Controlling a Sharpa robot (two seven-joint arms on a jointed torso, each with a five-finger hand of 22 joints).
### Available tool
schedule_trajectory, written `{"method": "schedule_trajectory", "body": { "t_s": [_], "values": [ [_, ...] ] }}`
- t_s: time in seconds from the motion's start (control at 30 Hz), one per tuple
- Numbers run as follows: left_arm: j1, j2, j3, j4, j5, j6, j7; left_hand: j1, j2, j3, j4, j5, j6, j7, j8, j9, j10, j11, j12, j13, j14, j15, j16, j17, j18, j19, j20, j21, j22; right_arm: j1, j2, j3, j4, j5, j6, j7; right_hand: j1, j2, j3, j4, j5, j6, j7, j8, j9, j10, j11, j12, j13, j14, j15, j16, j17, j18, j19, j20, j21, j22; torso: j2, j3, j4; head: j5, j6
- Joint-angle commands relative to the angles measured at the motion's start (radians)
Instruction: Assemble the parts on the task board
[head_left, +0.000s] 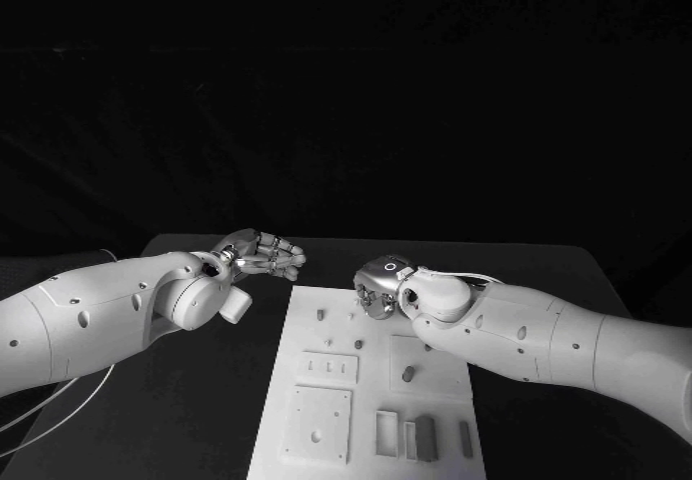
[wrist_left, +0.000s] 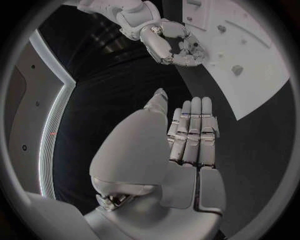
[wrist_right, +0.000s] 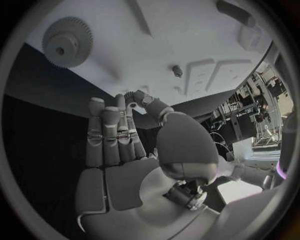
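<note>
The white task board (head_left: 447, 400) lies in the middle of the table, with small pegs (head_left: 332, 343) and several upright rectangular parts (head_left: 421, 438) near its front edge. My left hand (head_left: 263, 253) hovers over the black table beyond the board's far left corner; its fingers (wrist_left: 194, 135) are partly curled and hold nothing. My right hand (head_left: 381, 286) hangs over the board's far edge, its fingers (wrist_right: 112, 137) curled in to meet the thumb and a small toothed part pinched in them. A toothed gear (wrist_right: 67, 42) and a short peg (wrist_right: 178, 71) sit on the board (wrist_right: 156, 30) ahead of the right palm.
Black table (head_left: 216, 400) surrounds the board on all sides. A cable (head_left: 58, 410) loops beside my left arm at the table's left. The right hand (wrist_left: 175, 42) also appears in the left wrist view, at the board's corner (wrist_left: 250, 55).
</note>
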Motion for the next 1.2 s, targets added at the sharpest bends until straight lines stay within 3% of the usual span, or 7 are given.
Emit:
{"method": "schedule_trajectory", "body": {
  "t_s": [0.03, 0.63, 0.8, 1.03, 1.2],
  "values": [
    [0.002, 0.004, 0.001, 0.000, -0.002, 0.002, 0.010, -0.008, 0.000, 0.005, -0.001, 0.001, -0.004, 0.026, -0.005, -0.001, -0.002, 0.005, -0.005, -0.001, 0.010, 0.000, -0.006, 0.002, 0.010, 0.005, 0.000, -0.006, 0.001, -0.001, 0.011, 0.000, -0.006, -0.044, -0.035, -0.021, 0.005, 0.006, 0.008, 0.004, 0.021, 0.008, -0.002, 0.003, 0.003, 0.007, -0.001, 0.004, 0.001, 0.005, -0.003, 0.006, -0.002, 0.030, 0.005, -0.008, 0.008, 0.024, 0.001, 0.0001, -0.0002, 0.002, 0.002],
    [0.002, 0.012, 0.002, -0.005, -0.002, 0.002, 0.011, -0.008, 0.000, 0.006, -0.001, 0.001, -0.005, 0.027, -0.005, -0.002, -0.003, 0.006, -0.006, -0.001, 0.010, 0.000, -0.007, 0.004, 0.010, 0.005, 0.000, -0.007, 0.002, -0.006, 0.060, 0.000, -0.066, -0.041, -0.019, -0.011, 0.003, 0.003, 0.010, 0.003, 0.025, 0.006, -0.001, 0.002, 0.004, 0.005, -0.002, 0.003, 0.000, 0.004, -0.002, 0.007, -0.005, 0.030, 0.004, -0.009, 0.010, 0.023, 0.001, 0.0000, -0.0005, 0.001, 0.007],
    [0.004, 0.019, 0.003, -0.014, -0.002, 0.000, 0.010, -0.008, 0.000, 0.006, -0.001, 0.001, -0.005, 0.027, -0.005, -0.002, -0.003, 0.006, -0.007, -0.001, 0.011, 0.000, -0.008, 0.004, 0.010, 0.005, 0.000, -0.007, 0.002, -0.008, 0.073, 0.000, -0.092, -0.035, -0.015, -0.008, 0.000, 0.003, 0.010, 0.004, 0.025, 0.004, 0.000, 0.000, 0.004, 0.004, -0.001, 0.002, -0.001, 0.002, -0.001, 0.007, -0.007, 0.030, 0.002, -0.009, 0.010, 0.023, 0.001, -0.0013, 0.0007, 0.007, 0.007],
    [0.012, 0.021, 0.004, -0.014, -0.002, 0.002, 0.009, -0.009, 0.000, 0.006, -0.001, 0.001, -0.006, 0.027, -0.006, -0.003, -0.004, 0.006, -0.008, -0.001, 0.011, 0.000, -0.008, 0.006, 0.010, 0.005, 0.000, -0.008, 0.002, -0.013, 0.085, 0.000, -0.115, -0.025, -0.015, -0.001, -0.005, 0.002, 0.010, 0.005, 0.020, 0.001, 0.001, -0.002, 0.004, 0.001, 0.000, -0.001, -0.002, 0.001, 0.000, 0.008, -0.009, 0.030, 0.001, -0.008, 0.012, 0.023, 0.002, -0.0016, -0.0034, 0.017, 0.007],
    [0.014, 0.022, 0.004, -0.015, -0.002, 0.002, 0.009, -0.009, 0.000, 0.006, -0.001, 0.001, -0.007, 0.027, -0.006, -0.003, -0.004, 0.007, -0.008, -0.001, 0.011, 0.000, -0.009, 0.006, 0.010, 0.005, 0.000, -0.008, 0.003, -0.016, 0.086, 0.000, -0.120, -0.020, -0.009, 0.004, -0.005, 0.001, 0.010, 0.005, 0.017, 0.000, 0.001, -0.003, 0.004, 0.000, 0.001, -0.001, -0.003, 0.002, 0.000, 0.010, -0.010, 0.030, 0.001, -0.009, 0.014, 0.023, 0.002, -0.0011, 0.0006, 0.013, 0.004]
  ]
}}
